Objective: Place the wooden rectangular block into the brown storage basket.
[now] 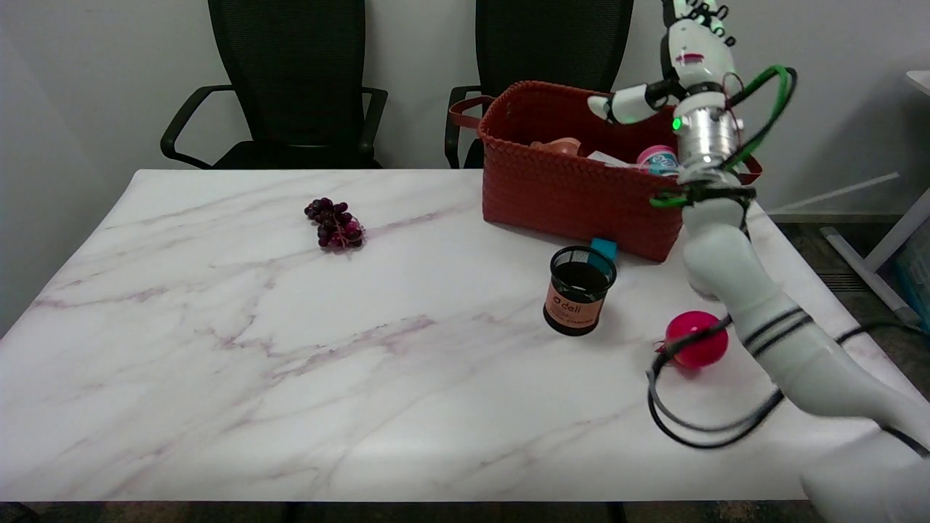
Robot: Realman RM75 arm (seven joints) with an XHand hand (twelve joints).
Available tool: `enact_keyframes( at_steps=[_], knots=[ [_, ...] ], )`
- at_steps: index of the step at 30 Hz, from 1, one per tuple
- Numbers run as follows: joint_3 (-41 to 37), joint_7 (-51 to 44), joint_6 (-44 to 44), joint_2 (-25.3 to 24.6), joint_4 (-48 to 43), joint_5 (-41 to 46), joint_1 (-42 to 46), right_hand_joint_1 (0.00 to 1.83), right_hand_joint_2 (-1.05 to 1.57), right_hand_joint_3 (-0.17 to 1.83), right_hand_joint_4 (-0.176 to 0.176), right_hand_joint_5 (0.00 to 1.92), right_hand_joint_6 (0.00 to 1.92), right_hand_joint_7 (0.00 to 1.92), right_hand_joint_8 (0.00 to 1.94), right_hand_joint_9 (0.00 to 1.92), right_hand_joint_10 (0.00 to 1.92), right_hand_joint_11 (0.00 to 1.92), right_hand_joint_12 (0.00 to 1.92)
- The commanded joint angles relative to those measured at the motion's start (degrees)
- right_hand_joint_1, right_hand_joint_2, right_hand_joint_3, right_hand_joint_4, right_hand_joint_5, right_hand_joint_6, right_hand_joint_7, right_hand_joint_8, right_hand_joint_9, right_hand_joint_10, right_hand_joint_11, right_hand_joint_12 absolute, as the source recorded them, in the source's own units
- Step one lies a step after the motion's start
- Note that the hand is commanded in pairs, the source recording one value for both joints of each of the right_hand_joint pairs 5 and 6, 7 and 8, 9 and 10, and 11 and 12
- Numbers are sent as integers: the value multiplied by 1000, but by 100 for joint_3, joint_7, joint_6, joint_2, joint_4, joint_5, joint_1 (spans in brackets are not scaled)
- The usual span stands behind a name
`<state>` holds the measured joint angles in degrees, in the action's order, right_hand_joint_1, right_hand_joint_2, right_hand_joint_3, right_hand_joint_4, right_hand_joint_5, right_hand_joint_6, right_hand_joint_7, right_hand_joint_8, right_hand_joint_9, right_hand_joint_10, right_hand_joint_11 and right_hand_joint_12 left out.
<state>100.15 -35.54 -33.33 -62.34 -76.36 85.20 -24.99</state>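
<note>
Right hand (686,54) raised above basket (567,185), fingers spread

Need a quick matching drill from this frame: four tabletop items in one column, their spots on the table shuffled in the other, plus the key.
Things:
1. grapes
2. black mesh cup
3. red ball
4. blue block

Places:
A. between the mesh cup and the brown basket, partly hidden by the cup
B. alone on the left half of the table
C. near the right edge, with a black cable across it
D. in front of the basket, orange label facing the camera

Pairs: 1-B, 2-D, 3-C, 4-A
</note>
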Motion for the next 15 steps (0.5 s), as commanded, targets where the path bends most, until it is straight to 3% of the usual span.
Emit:
enact_keyframes(
  at_steps=[1,4,5,15],
  knots=[
    [-909,-1683,-1552,-111,-3042,-1571,3683,1152,288,570,0,100,100,207,207,204,204,0,0],
    [-367,-1899,-2210,-273,-3658,-1715,4102,1175,281,608,0,100,100,219,219,224,224,0,0],
    [-560,-1685,-2147,-280,-3009,-1874,4095,1178,279,609,0,100,100,222,222,227,227,0,0],
    [249,-1727,-3753,-292,-2878,-2334,4632,1187,268,674,0,100,100,238,238,240,240,0,0]
  ],
)
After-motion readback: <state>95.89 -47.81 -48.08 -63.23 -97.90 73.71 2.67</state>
